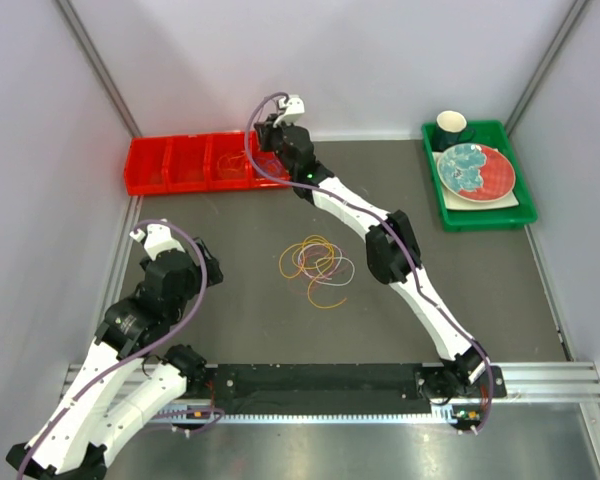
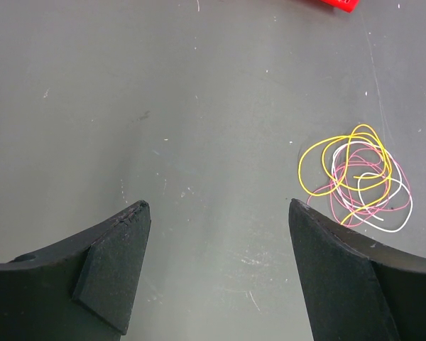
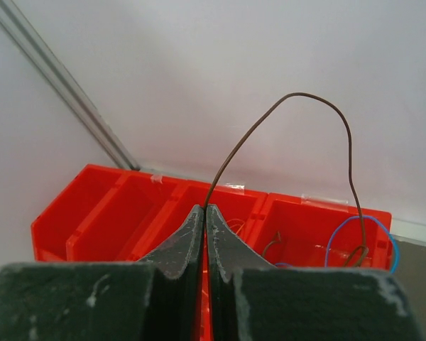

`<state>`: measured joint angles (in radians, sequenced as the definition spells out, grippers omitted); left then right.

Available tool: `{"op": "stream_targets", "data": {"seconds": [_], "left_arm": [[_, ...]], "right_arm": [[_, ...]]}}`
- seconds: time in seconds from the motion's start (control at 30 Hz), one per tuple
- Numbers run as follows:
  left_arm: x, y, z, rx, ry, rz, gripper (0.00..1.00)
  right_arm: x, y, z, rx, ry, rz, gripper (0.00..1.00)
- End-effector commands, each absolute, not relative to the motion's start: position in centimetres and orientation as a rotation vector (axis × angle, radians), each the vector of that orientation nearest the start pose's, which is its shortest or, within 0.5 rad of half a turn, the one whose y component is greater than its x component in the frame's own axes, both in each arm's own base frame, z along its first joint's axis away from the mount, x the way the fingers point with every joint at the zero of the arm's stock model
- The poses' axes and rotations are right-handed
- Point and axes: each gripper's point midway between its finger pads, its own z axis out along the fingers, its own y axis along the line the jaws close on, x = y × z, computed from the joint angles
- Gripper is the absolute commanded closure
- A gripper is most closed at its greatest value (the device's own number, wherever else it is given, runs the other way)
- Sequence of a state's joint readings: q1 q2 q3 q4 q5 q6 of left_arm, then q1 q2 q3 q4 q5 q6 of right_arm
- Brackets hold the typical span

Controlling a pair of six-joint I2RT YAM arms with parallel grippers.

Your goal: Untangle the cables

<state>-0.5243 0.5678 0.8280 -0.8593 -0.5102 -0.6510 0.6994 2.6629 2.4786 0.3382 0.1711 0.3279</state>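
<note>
Your left hand (image 2: 216, 206) sits on the left side over the desk (image 1: 230, 230), fingers spread wide above bare grey surface. At the back left the red bin (image 1: 140, 185) lies against the wall, split into compartments; the right wrist view shows a few loose wires in them, including a blue cable (image 3: 341, 226) in the right-hand one. Your right hand (image 3: 204, 207) is up over the right end of that bin, fingers pressed together and clamped on a thin brown cable (image 3: 291, 99) — it arcs up from the fingertips and drops down into the right-hand compartment. The cables (image 1: 317, 262) lie mid-desk as one loose tangle: yellow, pink and white loops overlapping, well apart from both hands, just left of the right arm's forearm in the top view. Far right at the back, a green tray (image 1: 480, 220) carries a red-and-teal plate (image 1: 475, 170) with a dark cup (image 1: 451, 125) behind it.
</note>
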Motion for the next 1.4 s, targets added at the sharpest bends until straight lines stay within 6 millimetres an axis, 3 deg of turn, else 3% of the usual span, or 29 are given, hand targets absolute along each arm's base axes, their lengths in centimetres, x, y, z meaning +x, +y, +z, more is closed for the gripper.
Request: {"op": "stream_targets", "data": {"seconds": [0.0,0.1,0.3,0.43,0.53,0.63,0.7,0.8,0.83,0.87,0.9,0.93,0.97,1.0,1.1,1.2,1.23,1.27,1.3,1.33,1.37], "left_arm": [[21.0,-4.7,21.9,-0.407,2.022,-0.174,0.18],[21.0,-4.8,21.9,-0.406,2.021,-0.176,0.18],[21.0,-4.7,21.8,-0.406,2.021,-0.176,0.18],[21.0,-4.7,21.9,-0.406,2.019,-0.177,0.18],[21.0,-4.7,21.9,-0.409,2.019,-0.177,0.18],[21.0,-4.7,21.9,-0.41,2.019,-0.174,0.17],[21.0,-4.7,21.7,-0.409,2.023,-0.171,0.18],[21.0,-4.8,21.7,-0.406,2.026,-0.172,0.17],[21.1,-4.8,21.7,-0.406,2.028,-0.17,0.17],[21.1,-4.8,21.5,-0.405,2.035,-0.168,0.17],[21.1,-4.9,21.5,-0.402,2.037,-0.168,0.17],[21.2,-5.0,21.4,-0.398,2.044,-0.166,0.16],[21.3,-5.1,21.2,-0.387,2.053,-0.164,0.16],[21.5,-5.4,21.3,-0.376,2.052,-0.173,0.16],[22.1,-6.4,21.0,-0.326,2.07,-0.191,0.2],[23.4,-8.4,21.0,-0.306,2.084,-0.268,0.24],[24.0,-9.2,20.3,-0.302,2.11,-0.287,0.26],[24.4,-9.7,20.1,-0.301,2.117,-0.296,0.27],[25.0,-10.1,19.8,-0.3,2.126,-0.299,0.28],[26.2,-11.0,19.7,-0.298,2.128,-0.306,0.31],[26.8,-11.4,19.5,-0.295,2.136,-0.306,0.32]], "right_arm": [[58.8,48.7,23.6,-0.141,1.474,0.791,1.0],[59.1,48.6,22.1,-0.134,1.503,0.79,1.0],[59.5,48.2,20.7,-0.114,1.535,0.8,0.99],[59.7,47.5,21.7,-0.083,1.528,0.801,0.68],[59.9,46.5,24.3,-0.056,1.494,0.797,0.48],[59.6,45.7,27.9,-0.043,1.449,0.82,0.36],[59.1,45.1,30.7,-0.038,1.417,0.82,0.32],[58.8,44.0,32.0,-0.031,1.433,0.777,0.27],[58.1,43.2,34.3,-0.025,1.413,0.773,0.25],[57.7,42.6,34.8,-0.02,1.426,0.764,0.24],[57.4,42.2,33.2,-0.018,1.477,0.738,0.24],[57.0,41.6,33.2,-0.011,1.5,0.729,0.24],[55.6,40.3,36.5,0.0,1.472,0.741,0.23],[54.9,39.7,33.3,0.001,1.566,0.705,0.23],[50.9,36.7,32.8,0.009,1.661,0.687,0.23],[46.6,33.3,30.8,0.028,1.744,0.67,0.24],[45.6,32.5,29.9,0.036,1.768,0.666,0.25],[44.0,31.3,26.6,0.036,1.836,0.636,0.26],[42.6,30.2,28.0,0.05,1.814,0.653,0.26],[41.6,29.4,27.2,0.058,1.835,0.645,0.28],[40.3,28.4,24.1,0.061,1.9,0.614,0.29]]}}
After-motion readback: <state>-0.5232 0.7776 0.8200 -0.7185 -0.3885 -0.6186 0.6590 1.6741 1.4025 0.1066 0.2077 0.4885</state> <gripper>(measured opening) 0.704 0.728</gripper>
